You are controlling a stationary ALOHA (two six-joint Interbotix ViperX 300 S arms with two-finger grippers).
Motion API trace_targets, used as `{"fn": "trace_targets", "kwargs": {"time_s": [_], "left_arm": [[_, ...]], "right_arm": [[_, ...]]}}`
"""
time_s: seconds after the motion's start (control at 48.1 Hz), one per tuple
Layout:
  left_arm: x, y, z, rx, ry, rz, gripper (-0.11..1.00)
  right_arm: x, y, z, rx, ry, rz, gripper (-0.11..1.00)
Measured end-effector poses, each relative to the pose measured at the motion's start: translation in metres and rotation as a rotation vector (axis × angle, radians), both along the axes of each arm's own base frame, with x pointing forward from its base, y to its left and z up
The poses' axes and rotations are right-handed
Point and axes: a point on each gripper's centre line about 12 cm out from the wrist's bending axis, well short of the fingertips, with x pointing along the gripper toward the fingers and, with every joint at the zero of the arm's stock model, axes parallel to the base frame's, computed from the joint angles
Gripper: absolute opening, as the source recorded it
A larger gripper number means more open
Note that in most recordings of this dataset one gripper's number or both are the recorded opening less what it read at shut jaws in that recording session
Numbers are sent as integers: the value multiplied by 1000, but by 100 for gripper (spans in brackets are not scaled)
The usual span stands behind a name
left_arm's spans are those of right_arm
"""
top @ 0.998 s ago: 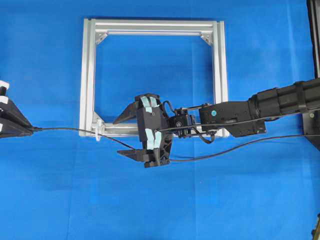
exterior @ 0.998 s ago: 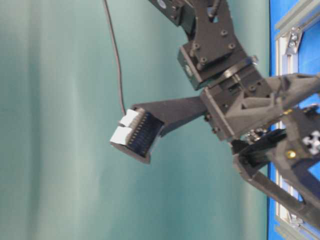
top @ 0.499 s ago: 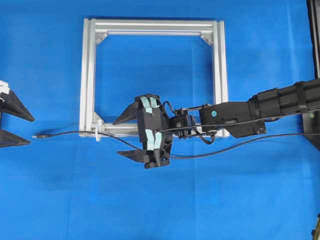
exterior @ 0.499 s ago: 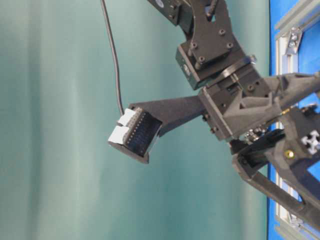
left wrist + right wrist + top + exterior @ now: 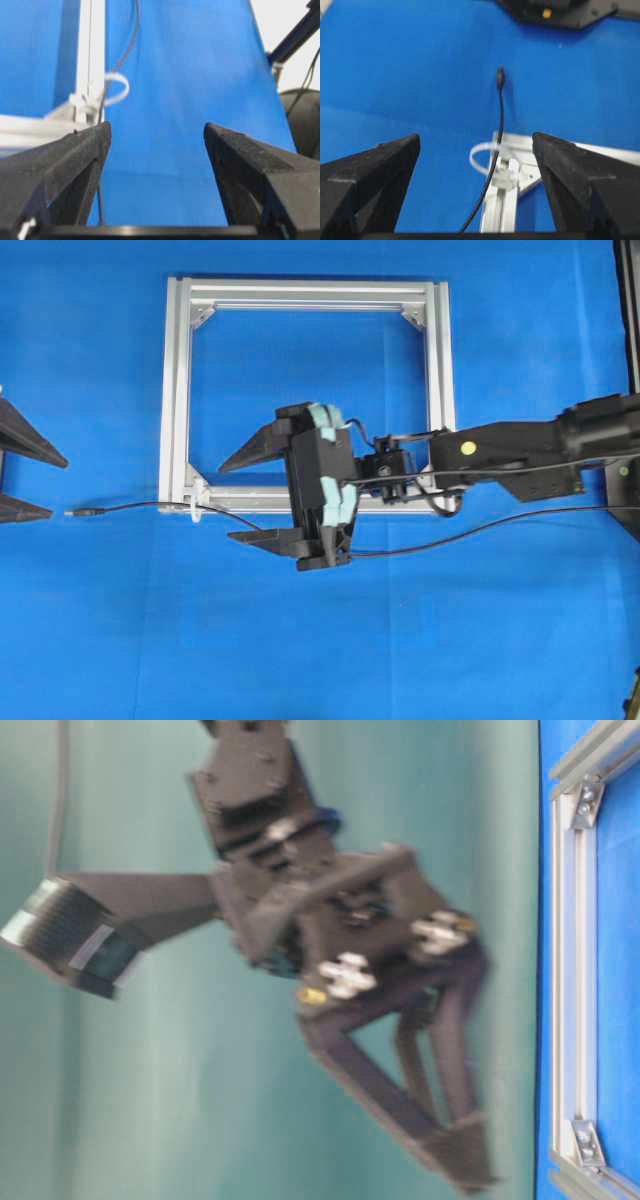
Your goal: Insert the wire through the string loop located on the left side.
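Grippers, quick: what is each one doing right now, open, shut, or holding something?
Left gripper: open, holding nothing; the wire lies free on the cloth.
Right gripper: open, holding nothing, above the wire.

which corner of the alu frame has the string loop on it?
The near-left corner: the string loop sticks out from the frame there, with the wire running through it. The other three corners show only brackets.

R gripper (image 5: 475, 187) jaws spread wide, nothing btwn them. Wire (image 5: 498, 125) runs up thru the string loop (image 5: 482, 157) at the silver frame (image 5: 507, 210) corner; plug end lies on blue cloth (image 5: 410, 60) beyond.
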Motion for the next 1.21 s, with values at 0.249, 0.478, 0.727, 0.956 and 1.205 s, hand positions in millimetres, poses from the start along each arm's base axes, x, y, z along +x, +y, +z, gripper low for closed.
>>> {"fn": "trace_targets", "kwargs": {"time_s": [0.249,0.478,0.727,0.956,1.205], "left_arm": [[2,0,8,36,-80,-8,69],[3,2,10,71,-95,-10,68],[3,3,10,80,-97,-7,68],[4,4,9,82,-94,4,68],[4,7,9,83,-91,22,68]], "right_arm": [[-6,-1,17,-1,-13,-2,89],[-6,-1,20,1,-18,-2,89],[-7,-1,19,-1,-16,-1,89],[-7,-1,18,-2,-9,-1,89],[-7,-1,18,-2,-6,-2,89]]}}
